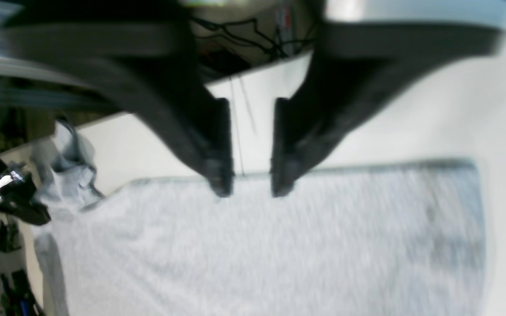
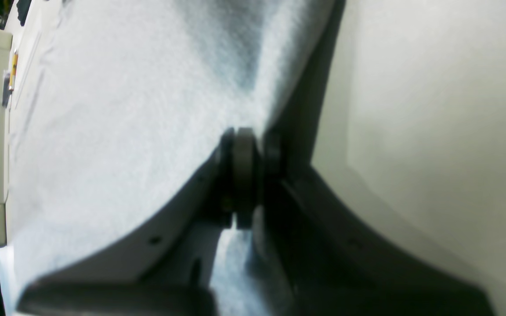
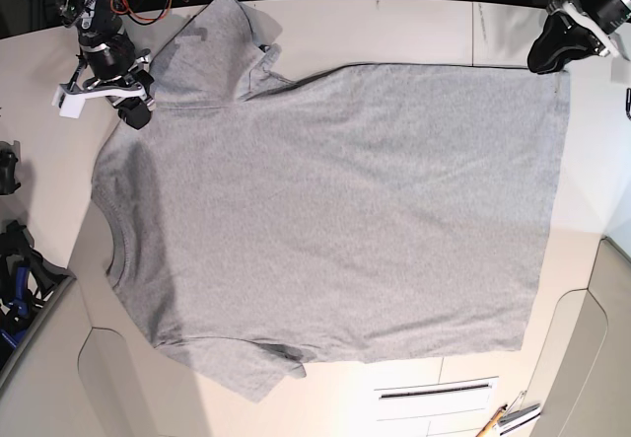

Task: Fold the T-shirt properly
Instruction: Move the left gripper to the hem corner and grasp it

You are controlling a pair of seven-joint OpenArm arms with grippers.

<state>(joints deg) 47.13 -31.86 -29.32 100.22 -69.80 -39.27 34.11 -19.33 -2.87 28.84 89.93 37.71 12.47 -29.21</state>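
Across most of the table the T-shirt lies spread flat, plain grey side up, its ribbed neck toward the left edge and its hem toward the right edge. Near the far left corner the right claw is clamped on a pinch of the shirt's fabric by the far sleeve. By the far right corner the left claw hangs high above the hem corner, its fingers apart and holding nothing.
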